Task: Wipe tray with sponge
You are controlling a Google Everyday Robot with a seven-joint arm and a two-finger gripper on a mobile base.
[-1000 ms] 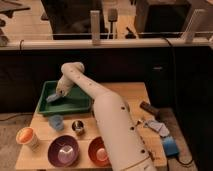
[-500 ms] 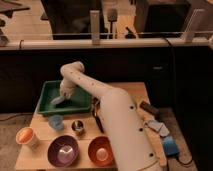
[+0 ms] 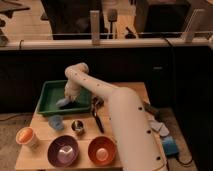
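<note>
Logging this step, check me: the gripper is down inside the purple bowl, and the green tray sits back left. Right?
No. The camera view shows the gripper down inside the green tray, not the purple bowl, which stands at the front of the table. The tray does sit back left.
</note>
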